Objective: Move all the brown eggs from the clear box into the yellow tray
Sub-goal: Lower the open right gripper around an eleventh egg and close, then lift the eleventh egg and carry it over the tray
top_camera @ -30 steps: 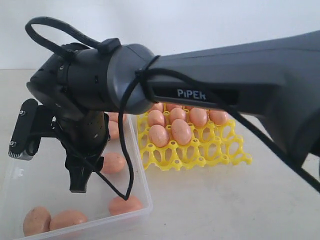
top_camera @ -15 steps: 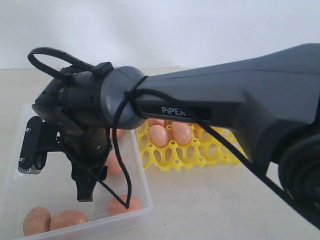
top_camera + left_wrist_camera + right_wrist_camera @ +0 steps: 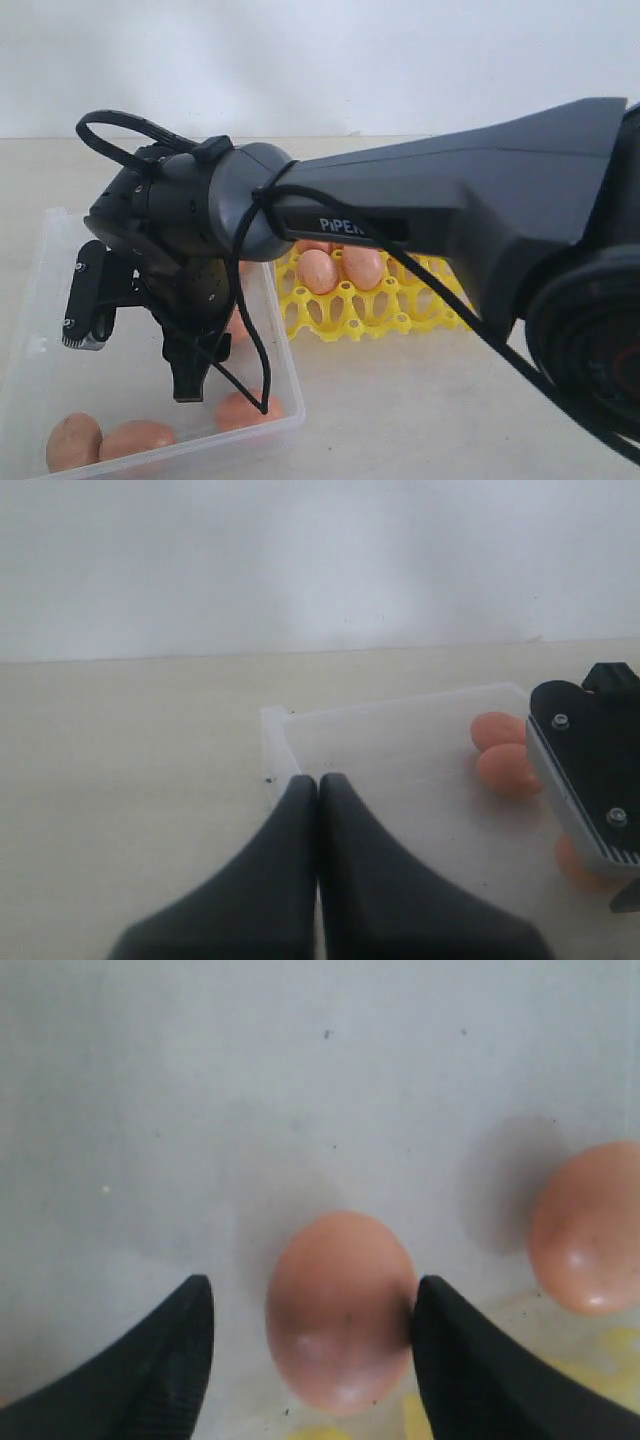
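My right gripper (image 3: 193, 378) reaches across into the clear box (image 3: 292, 398), pointing down. It is open (image 3: 312, 1295), with a brown egg (image 3: 340, 1310) lying on the box floor between its fingers; one finger (image 3: 450, 1340) is at the egg's side and the other stands apart. A second egg (image 3: 588, 1228) lies beside it. More eggs (image 3: 72, 442) sit in the box's near corner, with one more (image 3: 245, 410) by the near wall. The yellow tray (image 3: 385, 312) to the right of the box holds several eggs (image 3: 362, 267). My left gripper (image 3: 318, 780) is shut and empty, just outside a box corner (image 3: 278, 725).
The right arm's dark body (image 3: 450, 230) and its cable (image 3: 250, 330) hide much of the tray and the box's far part. The right arm's wrist camera block (image 3: 585, 770) hangs over the box near two eggs (image 3: 508, 768). Pale tabletop (image 3: 420, 420) surrounds both containers.
My right arm has sunk lower into the clear box, bringing the open fingers down around an egg. The jaws have kept the same width.
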### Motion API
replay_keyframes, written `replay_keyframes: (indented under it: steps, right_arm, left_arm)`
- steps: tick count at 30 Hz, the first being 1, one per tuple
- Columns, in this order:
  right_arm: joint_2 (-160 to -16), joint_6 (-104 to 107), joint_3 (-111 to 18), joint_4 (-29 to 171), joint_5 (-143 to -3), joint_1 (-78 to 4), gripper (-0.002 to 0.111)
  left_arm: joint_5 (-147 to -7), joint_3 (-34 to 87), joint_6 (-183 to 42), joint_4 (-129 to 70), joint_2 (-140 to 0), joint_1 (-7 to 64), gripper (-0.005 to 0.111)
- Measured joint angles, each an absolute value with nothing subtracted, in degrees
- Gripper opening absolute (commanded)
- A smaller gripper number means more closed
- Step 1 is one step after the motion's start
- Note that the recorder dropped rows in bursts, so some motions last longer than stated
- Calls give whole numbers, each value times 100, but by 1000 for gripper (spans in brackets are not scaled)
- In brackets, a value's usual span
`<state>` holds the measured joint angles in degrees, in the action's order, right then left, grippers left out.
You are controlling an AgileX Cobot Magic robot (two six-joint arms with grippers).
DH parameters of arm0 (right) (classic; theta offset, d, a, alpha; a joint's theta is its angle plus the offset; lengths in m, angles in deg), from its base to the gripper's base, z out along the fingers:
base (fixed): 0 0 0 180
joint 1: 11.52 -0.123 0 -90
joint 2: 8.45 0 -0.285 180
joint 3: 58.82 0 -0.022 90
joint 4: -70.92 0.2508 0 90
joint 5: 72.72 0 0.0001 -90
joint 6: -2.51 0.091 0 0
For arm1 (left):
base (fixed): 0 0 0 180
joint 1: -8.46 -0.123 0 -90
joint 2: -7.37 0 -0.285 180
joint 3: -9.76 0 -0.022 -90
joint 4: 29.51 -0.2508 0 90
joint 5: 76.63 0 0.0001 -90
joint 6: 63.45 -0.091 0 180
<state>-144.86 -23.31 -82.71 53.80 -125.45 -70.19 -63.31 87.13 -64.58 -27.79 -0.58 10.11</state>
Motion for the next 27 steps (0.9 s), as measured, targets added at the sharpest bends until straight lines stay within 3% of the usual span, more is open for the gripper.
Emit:
replay_keyframes:
  steps: [7,9,12,27]
  right_arm:
    - [-14666,-2358,-8271,5369,-12534,-7019,51]
    - [-14722,-2370,-8271,5369,-12512,-7019,37]
    - [-14734,-2288,-8271,5418,-12457,-7004,0]
    - [-13605,440,-7705,5121,-11609,-6511,1]
  left_arm:
    - [-6331,8713,-6458,-2779,-58,1011,-4]
    - [-6331,8713,-6458,-2779,-58,1011,-4]
    - [-6331,8713,-6458,-2779,-58,1011,-4]
    - [-6331,8713,-6458,-2779,-58,1011,-4]
